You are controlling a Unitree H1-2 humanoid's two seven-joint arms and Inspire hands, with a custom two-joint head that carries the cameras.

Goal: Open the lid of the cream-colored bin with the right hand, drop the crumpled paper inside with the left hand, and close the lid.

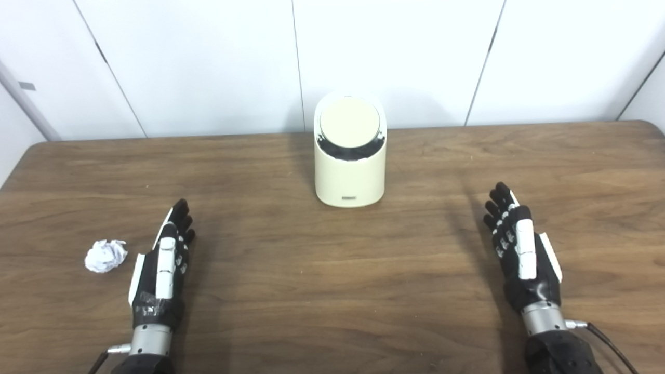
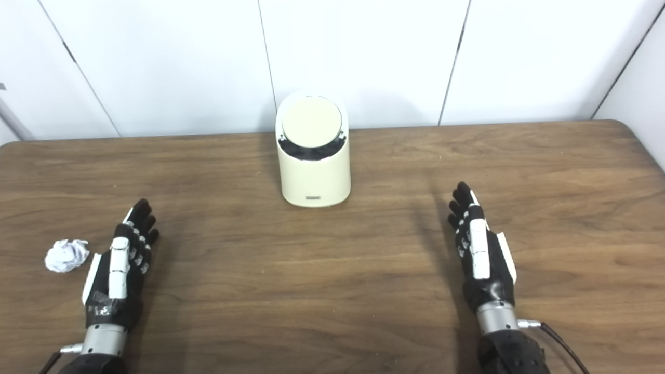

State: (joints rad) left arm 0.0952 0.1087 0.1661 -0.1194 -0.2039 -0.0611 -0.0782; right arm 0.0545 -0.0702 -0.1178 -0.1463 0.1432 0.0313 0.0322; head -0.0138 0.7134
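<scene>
Spanning the whole lower view, a brown wood-grain table (image 1: 332, 291) runs back to a white panelled wall (image 1: 208, 62) with dark vertical seams; its far corners are rounded. A grey strip slants down the wall at 10 o'clock.

Standing near the far edge at 12 o'clock from the table's middle is the cream bin (image 1: 349, 156), upright, with a small label low on its front. Its round lid (image 1: 349, 124) sits tilted toward the camera, with a dark gap showing under its lower edge; whether it is fully seated cannot be told.

At 8 o'clock lies the crumpled paper (image 1: 106, 255), white, alone on the wood, just beside the left hand (image 1: 163, 259) on its outer side and not touching it. That hand is held on edge and empty, fingers stretched toward the wall and close together.

At 4 o'clock the right hand (image 1: 519, 246) is likewise empty, fingers straight and pointing forward, well apart from the bin.

Bare wood lies between each hand and the bin; both hands cast soft shadows on the wood.
</scene>
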